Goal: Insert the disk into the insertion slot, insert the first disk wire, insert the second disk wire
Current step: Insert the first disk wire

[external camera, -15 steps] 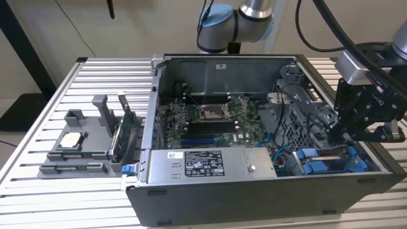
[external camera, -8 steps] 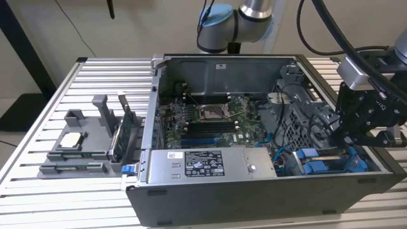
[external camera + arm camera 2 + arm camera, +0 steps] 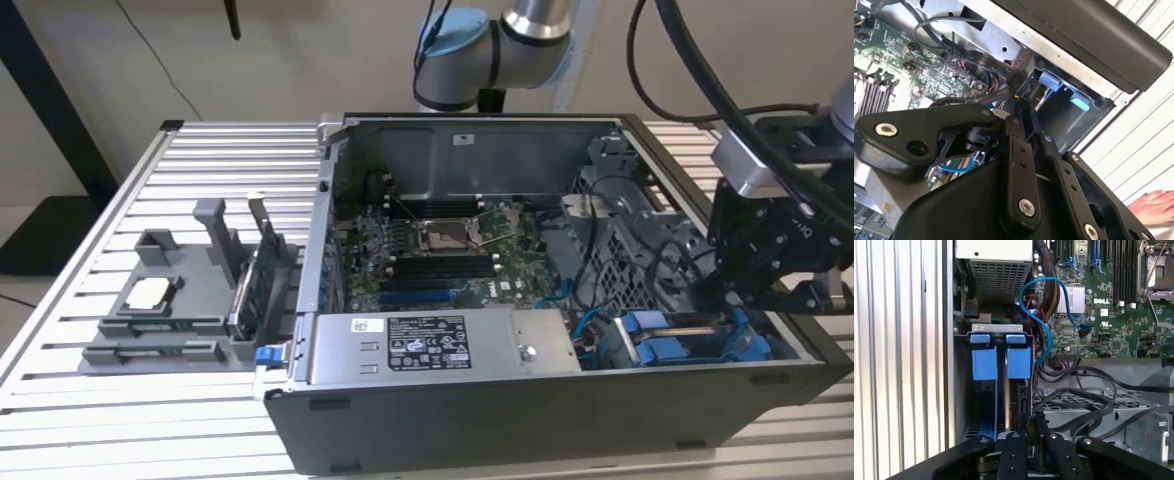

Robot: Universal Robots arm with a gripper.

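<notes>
Your hand [image 3: 1029, 422] is down inside the open computer case [image 3: 561, 420], at the corner with the drive cage [image 3: 961, 390]. In both wrist views its fingers [image 3: 1019, 150] are drawn together and clenched at the tips. Something thin is most likely pinched between them.

The disk [image 3: 1019, 362] is already in the insertion slot [image 3: 999, 328], straight ahead of the fingertips, with its blue carrier end facing out. A second blue carrier [image 3: 985, 364] sits just beside it in the same cage.

A blue cable [image 3: 1054, 290] loops just beyond the disk, away from your hand, and runs to the green circuit board [image 3: 1114, 325]. Black wires [image 3: 1079, 395] lie bundled over the perforated metal beside your fingers.

In the exterior view the hand [image 3: 761, 300] hangs just above the blue carriers [image 3: 687, 340]. The grey power box [image 3: 441, 345] lies well off to one side of it, and the case stands on the slatted worktop [image 3: 200, 150].
</notes>
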